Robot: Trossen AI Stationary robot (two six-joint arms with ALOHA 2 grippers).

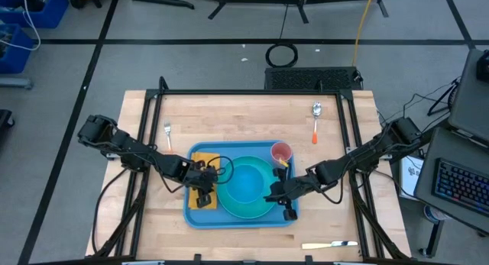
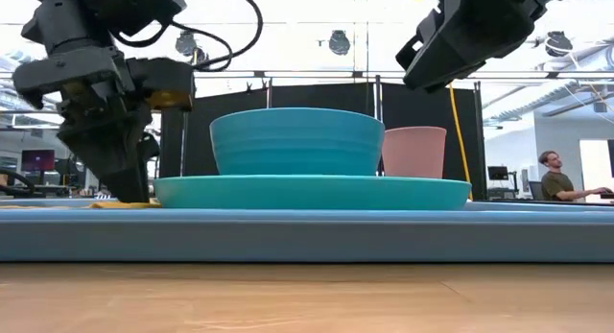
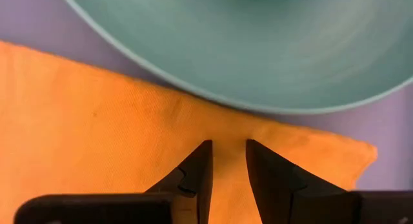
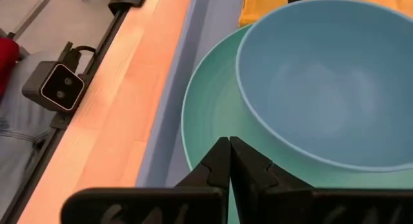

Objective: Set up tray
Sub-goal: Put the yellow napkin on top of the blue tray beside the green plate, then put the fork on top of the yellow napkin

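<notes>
I see the tray (image 1: 200,216) near the table's six o'clock edge; it looks stiff, light, slippery plastic, so I'd grip its raised rim. Left gripper (image 3: 226,161) slightly apart above the napkin (image 3: 97,140); right gripper (image 4: 230,154) closed over the plate (image 4: 206,114)

The tray (image 1: 200,217) at lower centre of the high view is crowded by plate (image 1: 263,206), bowl (image 1: 246,185), pink cup (image 1: 282,152) and orange napkin (image 1: 202,155), while bare table (image 1: 229,116) lies open above it, between fork (image 1: 167,130) and spoon (image 1: 315,120).
</notes>
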